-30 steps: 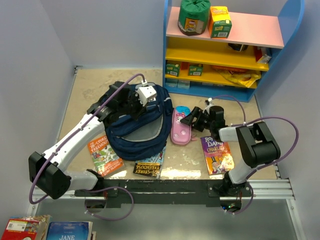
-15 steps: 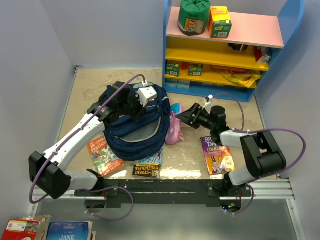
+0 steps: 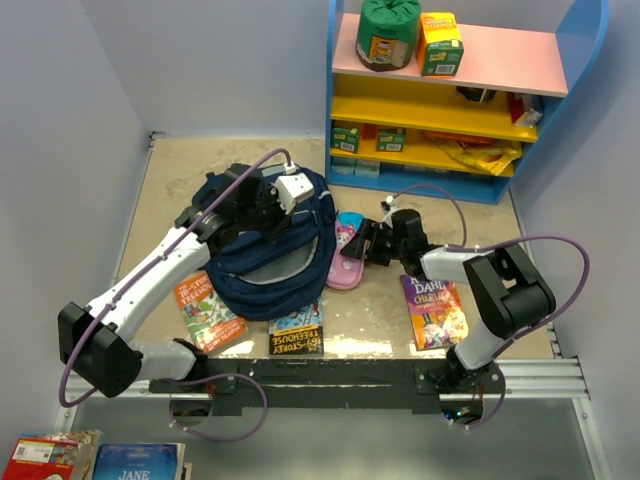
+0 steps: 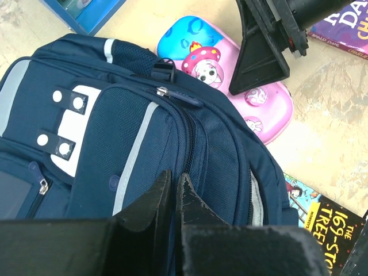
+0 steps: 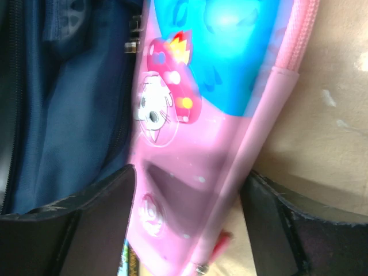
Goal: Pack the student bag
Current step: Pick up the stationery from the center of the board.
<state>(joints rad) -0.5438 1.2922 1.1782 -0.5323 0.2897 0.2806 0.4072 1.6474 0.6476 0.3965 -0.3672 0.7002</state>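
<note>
The navy student bag [image 3: 262, 262] lies at the table's middle with its mouth facing right. My left gripper [image 3: 278, 224] is shut on a fold of fabric at the bag's top; in the left wrist view its tips [image 4: 173, 175] pinch blue cloth of the bag [image 4: 132, 126]. A pink and blue pencil case [image 3: 345, 250] lies against the bag's right side. My right gripper [image 3: 364, 245] is open around its lower end, and in the right wrist view the fingers [image 5: 187, 175] are on both sides of the case [image 5: 201, 115] beside the bag's open pocket [image 5: 63, 115].
An orange book [image 3: 208, 310] and a black and yellow Treehouse book [image 3: 298, 330] stick out from under the bag. A purple Roald Dahl book [image 3: 435, 310] lies under the right arm. A blue shelf unit [image 3: 450, 100] with boxes stands at the back right.
My right gripper has moved leftward to the pencil case. The left gripper and the bag have stayed put.
</note>
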